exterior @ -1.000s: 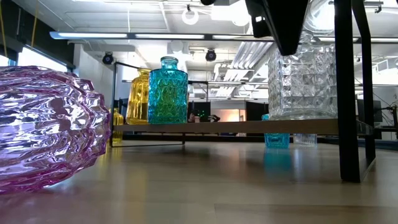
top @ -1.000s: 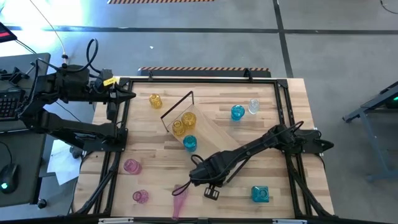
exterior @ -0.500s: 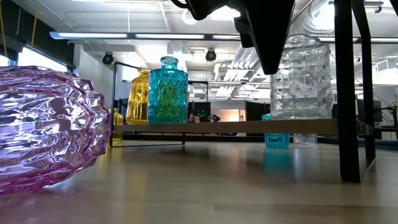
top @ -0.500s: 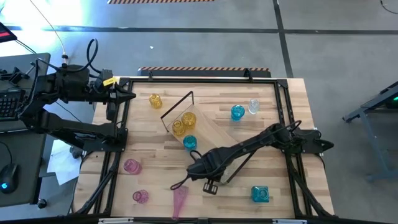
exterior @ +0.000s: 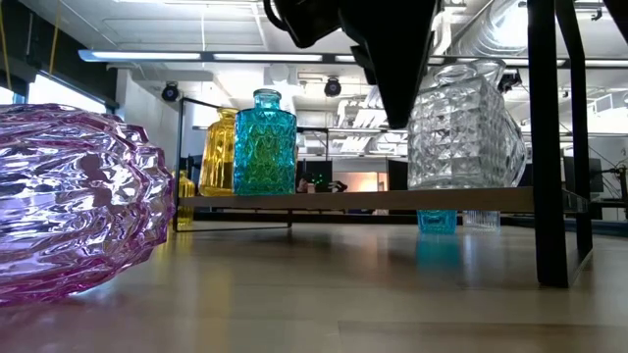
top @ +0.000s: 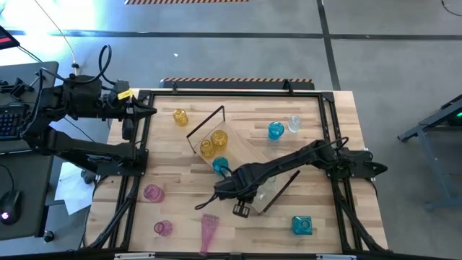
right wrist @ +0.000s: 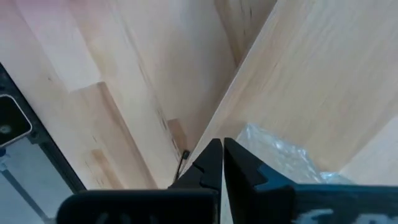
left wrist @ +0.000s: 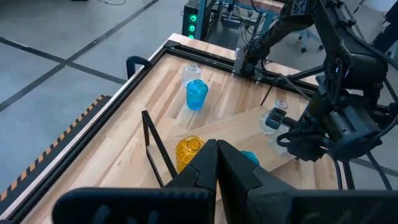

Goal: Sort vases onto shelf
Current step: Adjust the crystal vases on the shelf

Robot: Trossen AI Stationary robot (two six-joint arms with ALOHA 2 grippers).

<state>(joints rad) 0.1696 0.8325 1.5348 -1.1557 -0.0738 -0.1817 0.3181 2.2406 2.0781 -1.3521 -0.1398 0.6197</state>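
Clear glass, cut in a diamond pattern, makes the vase [exterior: 461, 127] that stands on the shelf [top: 249, 165], at its near-right end, beside the right gripper [top: 220, 189]. This gripper hangs over the shelf's edge with its two fingers pressed together and nothing between them; it does not hold the clear vase. On the same board stand one teal vase [exterior: 265, 143] and two amber vases [top: 213, 142] at the end with the black frame loop [top: 206, 123]. Other vases are on the wooden tabletop [top: 325, 144]: one amber [top: 180, 117] near the far left, one teal [top: 276, 131] and one small clear [top: 294, 123] together at the far side, a square teal one [top: 302, 225] at the near right, and three pink ones [top: 153, 193] at the near left. The left gripper [left wrist: 217, 163] waits above the table's left edge, closed and empty.
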